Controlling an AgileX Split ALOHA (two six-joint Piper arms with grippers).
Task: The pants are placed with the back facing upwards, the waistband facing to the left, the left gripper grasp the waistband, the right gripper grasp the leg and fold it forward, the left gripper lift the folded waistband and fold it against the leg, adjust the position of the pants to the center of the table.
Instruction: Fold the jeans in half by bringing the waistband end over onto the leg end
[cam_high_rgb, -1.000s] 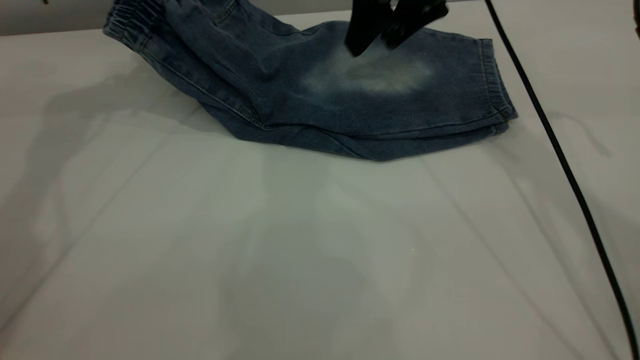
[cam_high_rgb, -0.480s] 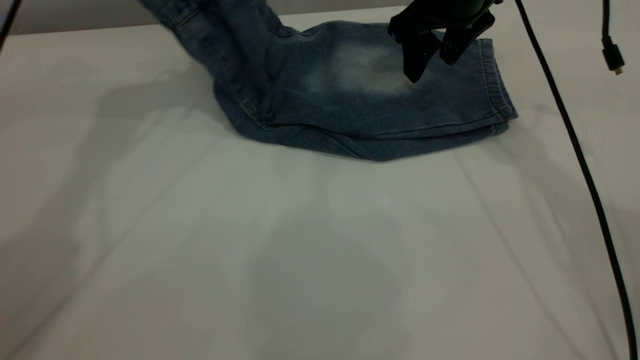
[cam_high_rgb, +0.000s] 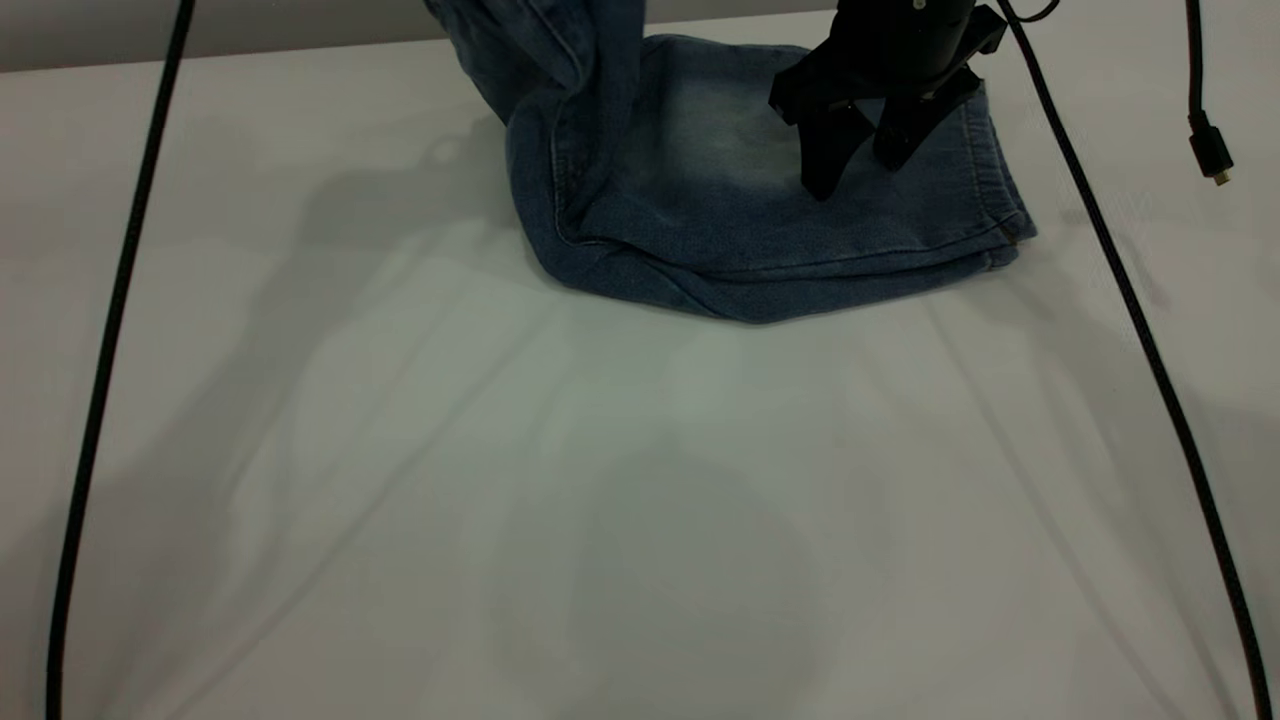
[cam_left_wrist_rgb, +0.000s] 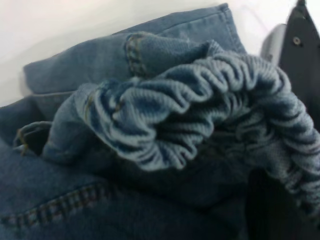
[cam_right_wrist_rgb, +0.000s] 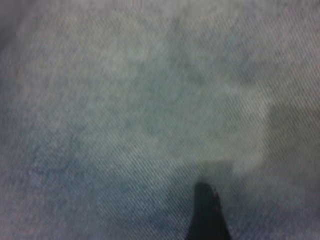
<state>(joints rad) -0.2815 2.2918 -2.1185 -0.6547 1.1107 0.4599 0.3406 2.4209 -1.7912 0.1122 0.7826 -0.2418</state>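
Rising off the table (cam_high_rgb: 400, 500) at the left, the pants' (cam_high_rgb: 720, 220) gathered waistband (cam_left_wrist_rgb: 200, 120) is pinched in the left gripper (cam_left_wrist_rgb: 295, 55), out of the exterior view. Rightward lies the folded leg (cam_high_rgb: 740, 150), long axis left-to-right, where the right gripper (cam_high_rgb: 858, 170) presses down, jaws parted, holding nothing. No readable writing.
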